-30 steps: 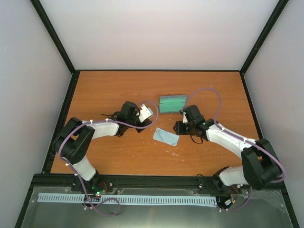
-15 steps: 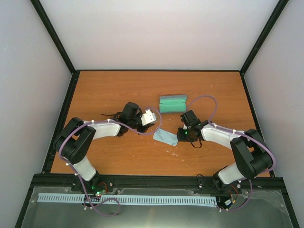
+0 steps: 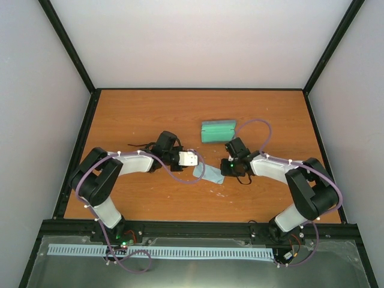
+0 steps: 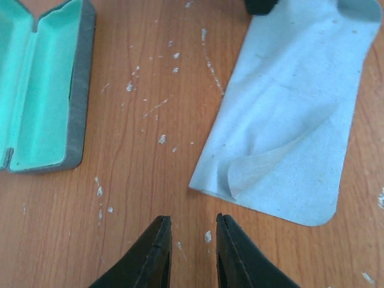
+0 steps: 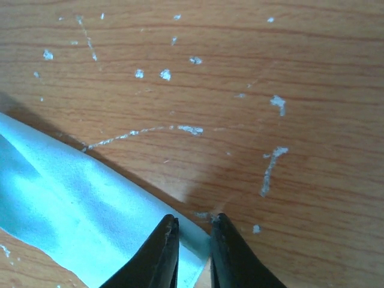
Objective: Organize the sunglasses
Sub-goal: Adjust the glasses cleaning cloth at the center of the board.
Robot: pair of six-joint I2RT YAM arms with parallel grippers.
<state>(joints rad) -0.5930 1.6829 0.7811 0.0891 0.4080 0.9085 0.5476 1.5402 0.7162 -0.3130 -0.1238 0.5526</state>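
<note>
Fingers of the right arm (image 5: 161, 258) close on the cloth's (image 5: 72, 210) edge, apparently to lift it off the bench (image 3: 132, 114). The left fingers (image 4: 150, 258) hover slightly apart and empty near its corner. The case (image 3: 217, 130) lies open, ready. The sunglasses (image 3: 139, 144) wait beyond the left arm (image 3: 135, 161).

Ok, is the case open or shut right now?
Open: the case lies with both green-lined halves face up, and the part in view holds nothing.

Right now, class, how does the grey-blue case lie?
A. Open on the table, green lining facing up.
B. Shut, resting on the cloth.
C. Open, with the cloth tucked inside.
A: the case lies open on the table, its green lining showing, well apart from the cloth.
</note>
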